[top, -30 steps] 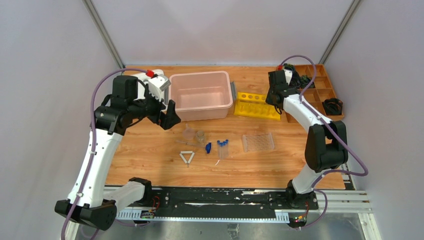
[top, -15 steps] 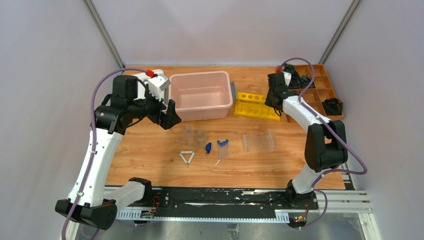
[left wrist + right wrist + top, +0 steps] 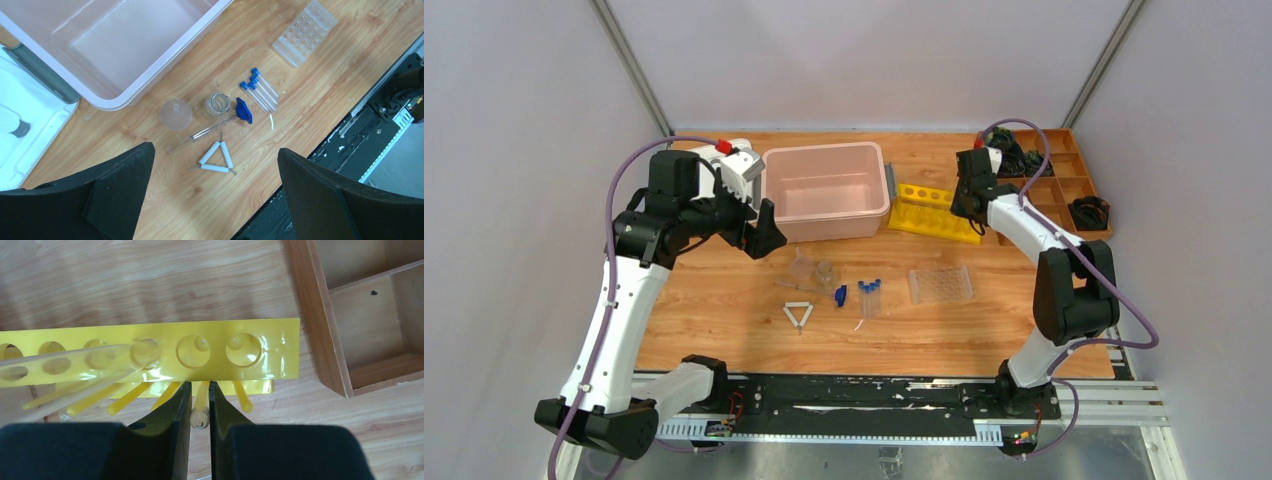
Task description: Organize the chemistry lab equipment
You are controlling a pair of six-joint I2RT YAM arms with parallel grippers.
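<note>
My left gripper [image 3: 759,230] is open and empty, held above the table beside the pink bin [image 3: 826,190]. Below it in the left wrist view [image 3: 215,148] lie a white triangle frame [image 3: 216,158], a clear funnel [image 3: 175,114], a small glass beaker [image 3: 217,104], a thin rod [image 3: 210,131] with a blue end, several clear tubes with blue caps [image 3: 260,90] and a clear tube tray [image 3: 305,32]. My right gripper [image 3: 200,412] is shut on a clear tube [image 3: 201,415] at the yellow rack [image 3: 270,347]. Another clear tube [image 3: 75,362] leans in the rack.
A wooden compartment box [image 3: 1064,185] stands at the back right, next to the yellow rack [image 3: 936,212]. A white tray sits left of the pink bin. The table's front edge meets a black rail [image 3: 854,395].
My right gripper has shifted slightly left and nearer with the yellow rack. The left arm and the other items on the table have not moved.
</note>
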